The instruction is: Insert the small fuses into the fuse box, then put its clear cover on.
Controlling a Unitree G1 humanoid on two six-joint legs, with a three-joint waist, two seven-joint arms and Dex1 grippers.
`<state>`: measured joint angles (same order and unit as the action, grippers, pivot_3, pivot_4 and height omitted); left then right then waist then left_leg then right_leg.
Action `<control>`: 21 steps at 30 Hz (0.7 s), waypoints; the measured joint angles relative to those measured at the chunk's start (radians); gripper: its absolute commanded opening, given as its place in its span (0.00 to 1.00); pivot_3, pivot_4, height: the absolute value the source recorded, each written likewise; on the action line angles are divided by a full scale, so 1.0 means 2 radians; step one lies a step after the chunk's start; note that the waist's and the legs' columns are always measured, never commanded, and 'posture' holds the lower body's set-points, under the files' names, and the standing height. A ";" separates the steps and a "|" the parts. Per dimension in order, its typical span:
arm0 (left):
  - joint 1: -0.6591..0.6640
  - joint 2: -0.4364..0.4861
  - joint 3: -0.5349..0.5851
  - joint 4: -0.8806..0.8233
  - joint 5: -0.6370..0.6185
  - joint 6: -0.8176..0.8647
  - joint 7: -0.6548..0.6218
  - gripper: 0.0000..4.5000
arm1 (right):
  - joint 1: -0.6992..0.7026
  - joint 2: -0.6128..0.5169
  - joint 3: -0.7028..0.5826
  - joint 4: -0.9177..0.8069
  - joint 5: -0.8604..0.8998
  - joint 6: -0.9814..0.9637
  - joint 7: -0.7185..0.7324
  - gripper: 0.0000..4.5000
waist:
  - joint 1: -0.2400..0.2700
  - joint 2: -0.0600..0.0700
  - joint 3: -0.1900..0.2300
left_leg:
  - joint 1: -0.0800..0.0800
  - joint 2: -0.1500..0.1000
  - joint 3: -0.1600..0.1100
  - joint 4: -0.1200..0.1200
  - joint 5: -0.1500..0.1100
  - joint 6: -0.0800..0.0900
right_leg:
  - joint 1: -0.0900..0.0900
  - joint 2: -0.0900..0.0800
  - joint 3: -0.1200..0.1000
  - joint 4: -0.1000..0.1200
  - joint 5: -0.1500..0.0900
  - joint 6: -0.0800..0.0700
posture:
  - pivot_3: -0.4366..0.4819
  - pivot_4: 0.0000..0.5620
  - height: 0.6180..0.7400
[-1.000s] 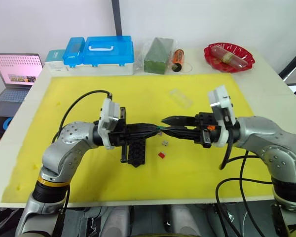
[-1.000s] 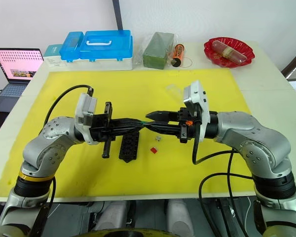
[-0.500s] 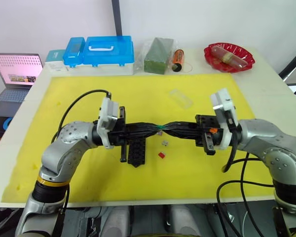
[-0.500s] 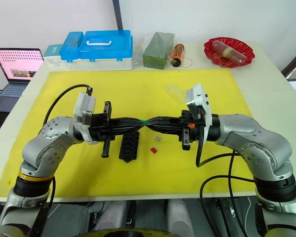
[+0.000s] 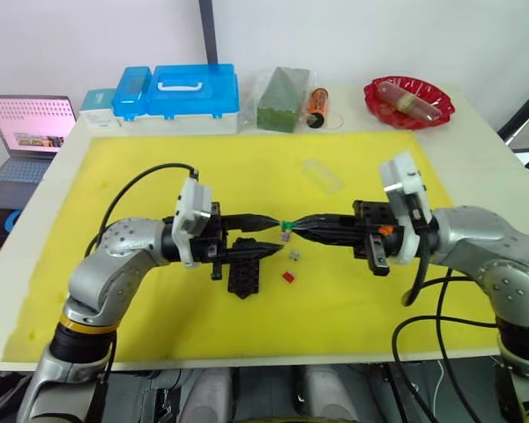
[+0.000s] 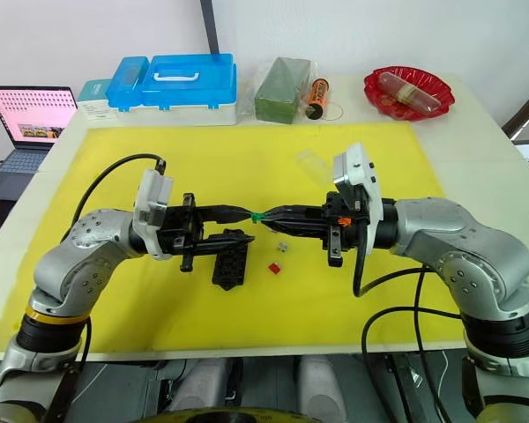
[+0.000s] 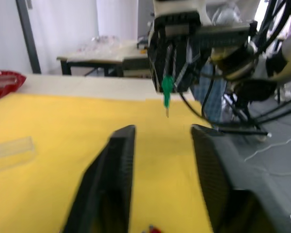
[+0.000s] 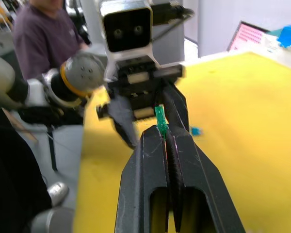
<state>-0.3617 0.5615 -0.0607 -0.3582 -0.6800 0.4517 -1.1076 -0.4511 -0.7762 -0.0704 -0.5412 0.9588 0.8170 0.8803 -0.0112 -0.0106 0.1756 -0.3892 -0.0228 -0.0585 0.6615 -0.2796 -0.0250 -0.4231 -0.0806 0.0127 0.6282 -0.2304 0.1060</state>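
My right gripper (image 5: pixel 291 225) is shut on a small green fuse (image 6: pixel 257 217), held above the yellow mat; the right wrist view shows the fuse (image 8: pixel 160 124) sticking out of the closed fingertips. My left gripper (image 5: pixel 273 234) faces it, open, its tips just short of the fuse. From the left wrist the fuse (image 7: pixel 167 90) hangs beyond my spread fingers (image 7: pixel 114 184). The black fuse box (image 5: pixel 244 269) lies on the mat under the left gripper. A grey fuse (image 5: pixel 294 256) and a red fuse (image 5: pixel 288 277) lie beside it. The clear cover (image 5: pixel 323 174) rests farther back.
Along the table's far edge stand a blue-lidded case (image 5: pixel 194 92), a wrapped green block (image 5: pixel 284 99), an orange cylinder (image 5: pixel 317 104) and a red bowl (image 5: pixel 409 100). A laptop (image 5: pixel 31 123) sits off the far left. A person (image 8: pixel 39 34) is behind the left arm.
The right gripper closed on the green fuse while the left still held it. The left gripper then opened, let go and drew back a little.
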 measured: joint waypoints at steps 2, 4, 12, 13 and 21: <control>0.029 0.020 0.008 -0.004 0.000 -0.004 -0.010 0.82 | -0.005 -0.008 0.013 -0.004 -0.011 -0.003 0.010 0.00 | -0.003 0.000 0.000 | 0.000 0.000 0.000 0.000 0.000 0.000 | 0.000 0.000 0.000 0.000 0.000 0.000 | 0.48 0.27 1.00; 0.071 0.044 0.026 -0.009 0.001 -0.013 -0.022 0.97 | -0.015 -0.015 0.025 -0.009 -0.025 -0.004 0.014 0.00 | -0.005 0.000 0.000 | 0.000 0.001 0.000 0.000 0.000 0.001 | -0.001 0.001 0.000 0.000 0.000 0.000 | 0.48 0.27 1.00; 0.220 0.070 0.087 -0.064 0.009 -0.074 -0.040 0.99 | -0.036 0.028 0.117 -0.005 -0.110 -0.042 0.014 0.00 | 0.004 0.000 0.000 | 0.000 0.001 -0.001 0.000 0.000 0.001 | 0.000 -0.001 0.000 -0.001 -0.001 -0.002 | 0.48 0.27 1.00; 0.230 0.069 0.089 -0.065 0.012 -0.084 -0.039 0.99 | -0.034 0.030 0.125 0.000 -0.122 -0.051 0.016 0.00 | 0.004 0.000 0.000 | 0.000 0.001 -0.001 0.000 0.000 0.001 | 0.000 -0.001 0.001 -0.002 -0.001 -0.002 | 0.48 0.27 1.00; 0.265 0.036 0.098 -0.052 0.051 -0.158 -0.015 0.99 | -0.022 0.057 0.168 0.026 -0.192 -0.093 0.021 0.00 | 0.000 0.000 0.000 | 0.000 0.001 -0.001 0.000 0.000 0.001 | 0.000 0.000 0.001 -0.002 -0.001 -0.002 | 0.48 0.27 1.00</control>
<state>0.1691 0.6339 0.1356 -0.4618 -0.5786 0.1365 -1.1367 -0.4957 -0.6628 0.2650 -0.4892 0.5755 0.6308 0.9220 -0.0112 -0.0106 0.1752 -0.3894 -0.0208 -0.0596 0.6613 -0.2804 -0.0239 -0.4228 -0.0812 0.0138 0.6245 -0.2328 0.1016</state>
